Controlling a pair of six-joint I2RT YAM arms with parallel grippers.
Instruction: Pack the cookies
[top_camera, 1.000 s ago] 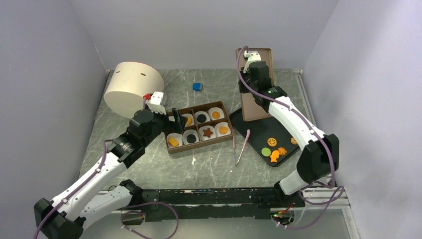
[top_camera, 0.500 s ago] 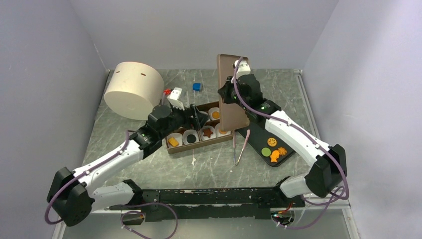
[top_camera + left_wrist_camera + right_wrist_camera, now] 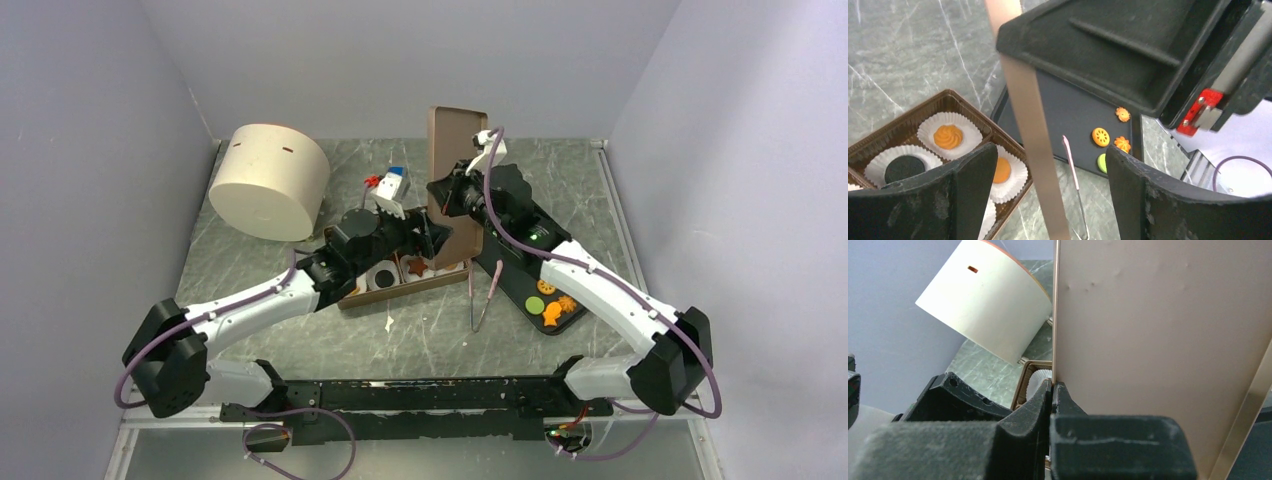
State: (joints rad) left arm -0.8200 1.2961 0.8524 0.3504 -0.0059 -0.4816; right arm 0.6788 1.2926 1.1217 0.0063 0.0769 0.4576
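Pinching one tan lid [image 3: 1158, 340] in right tool [image 3: 1050, 386], left tool [image 3: 1050, 175] wide around it, four cookies [image 3: 1101, 136] visible on black tray [image 3: 1068, 110]

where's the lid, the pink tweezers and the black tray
lid [image 3: 452, 140], top view, upper part of its tan face
pink tweezers [image 3: 1071, 161], left wrist view, middle of the pink arm
black tray [image 3: 1063, 107], left wrist view, bare dark floor

A grey-green table [image 3: 420, 330] veined in white carries a brown box [image 3: 955, 97] of white fluted paper cups [image 3: 930, 131]. The cookies [image 3: 948, 136] inside are orange and black; those on the black tray [image 3: 1068, 110] are orange and green. The lid [image 3: 455, 140] is matte tan, the drum [image 3: 268, 180] cream, the tweezers [image 3: 1071, 160] pink; a small cube [image 3: 397, 171], half hidden, appears blue. The arms [image 3: 250, 305] are white and black.
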